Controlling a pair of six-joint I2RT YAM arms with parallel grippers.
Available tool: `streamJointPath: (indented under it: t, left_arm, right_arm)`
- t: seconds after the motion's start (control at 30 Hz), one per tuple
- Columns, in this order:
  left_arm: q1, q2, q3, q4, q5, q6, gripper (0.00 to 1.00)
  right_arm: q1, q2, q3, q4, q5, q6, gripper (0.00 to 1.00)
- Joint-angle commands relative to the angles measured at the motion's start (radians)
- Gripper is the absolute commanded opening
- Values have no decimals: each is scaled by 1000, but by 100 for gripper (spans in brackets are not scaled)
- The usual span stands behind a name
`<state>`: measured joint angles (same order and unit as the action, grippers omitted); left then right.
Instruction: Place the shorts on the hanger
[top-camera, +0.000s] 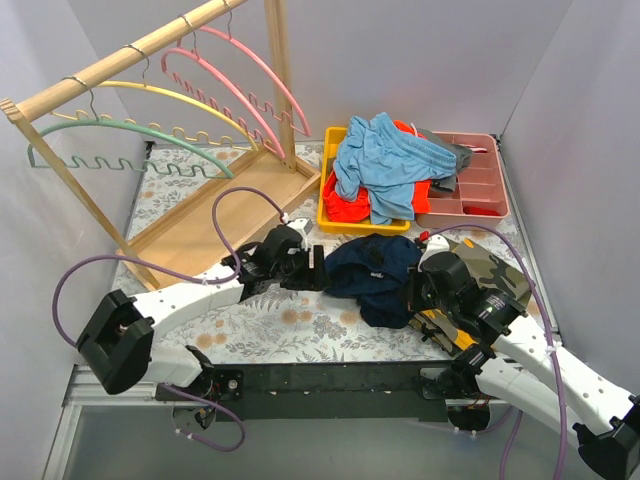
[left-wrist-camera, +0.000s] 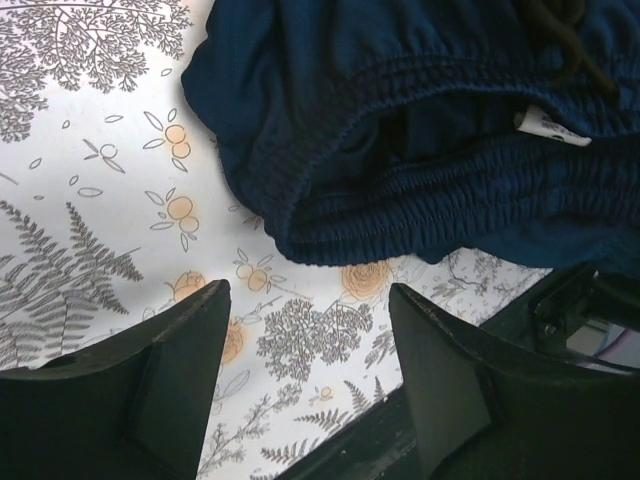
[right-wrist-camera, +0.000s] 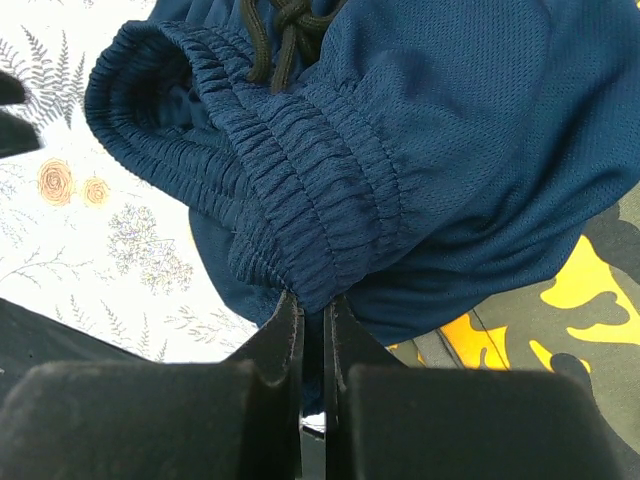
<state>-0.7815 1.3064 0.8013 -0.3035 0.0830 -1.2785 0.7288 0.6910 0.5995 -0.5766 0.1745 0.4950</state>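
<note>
The dark navy shorts (top-camera: 377, 272) lie crumpled on the floral table between my two grippers. My right gripper (right-wrist-camera: 315, 305) is shut on the elastic waistband of the shorts (right-wrist-camera: 330, 170). My left gripper (left-wrist-camera: 305, 300) is open and empty just left of the shorts (left-wrist-camera: 420, 130), its fingers over bare tablecloth. In the top view the left gripper (top-camera: 318, 268) touches the shorts' left edge and the right gripper (top-camera: 415, 290) is at their right edge. The mint-green hanger (top-camera: 130, 130) hangs on the wooden rack at the far left.
A wooden rack (top-camera: 130, 50) also carries a yellow hanger (top-camera: 180, 95) and pink hangers (top-camera: 240, 60). A yellow bin (top-camera: 335, 205) holds light blue shorts (top-camera: 385, 160) and an orange garment. A pink tray (top-camera: 475, 180) stands at back right. A camouflage garment (right-wrist-camera: 560, 320) lies under the right arm.
</note>
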Motion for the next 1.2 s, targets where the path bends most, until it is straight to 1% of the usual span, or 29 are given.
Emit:
streamJointPath:
  t: [0.0,0.03,0.13,0.2,0.23,0.3,0.33,0.37,0.4,0.43,0.47,0.5,0.53,0.6,0.7,0.83,0.93,1.0,1.03,1.07,1.17]
  left_arm:
    - [-9,77,35,89,-71,-41,61]
    - [-13,120,38,105,-109,-54,59]
    - [-19,163,36,173,-127,-71,57]
    - [-21,195,29,208,-179,-93,57]
    - [-21,205,29,255,-190,-93,53]
    - [-21,231,38,280,-218,-91,27]
    - [-21,232,51,256,-239,-87,15]
    - [-21,228,70,223,-270,-84,0]
    - [-21,197,87,151,-363,-78,0]
    - [-18,179,93,112,-406,-73,0]
    - [-15,159,98,71,-442,-67,0]
    - [-12,124,113,-9,-497,-53,0]
    - [-7,111,118,-44,-512,-48,0]
    - [-5,71,122,-119,-531,-44,0]
    - [-2,31,114,-189,-555,-51,0]
    - [11,-30,124,-252,-560,-48,0]
    - [11,-47,130,-276,-542,-41,0]
    - [10,-61,142,-287,-528,-33,0]
    - [11,-65,145,-290,-525,-28,0]
    - [11,-71,150,-292,-519,-25,0]
    - [10,-78,153,-292,-502,-19,0]
  right_arm:
    - [6,-1,40,14,20,5,1]
    - [6,1,43,14,22,5,1]
    - [6,7,48,3,28,1,1]
    - [6,15,43,9,28,-1,1]
    - [6,16,34,17,22,-3,1]
    - [4,30,29,38,-3,0,21]
    - [6,38,39,40,-13,4,39]
    - [6,44,45,38,-24,8,45]
    - [6,44,49,25,-33,19,50]
    - [6,41,54,14,-32,28,55]
    - [6,22,54,3,-26,37,56]
    - [6,10,51,-6,-20,46,57]
    - [7,-2,46,-26,-17,66,57]
    - [6,-24,17,-28,-36,88,58]
    - [14,-21,-18,-17,-66,131,54]
    - [46,-67,-58,21,-47,174,53]
    - [85,-45,-76,64,-56,197,51]
    - [125,-7,-79,83,-11,224,50]
    - [173,5,-76,90,15,234,51]
    - [193,31,-72,95,63,243,51]
    - [236,89,-55,106,127,273,50]
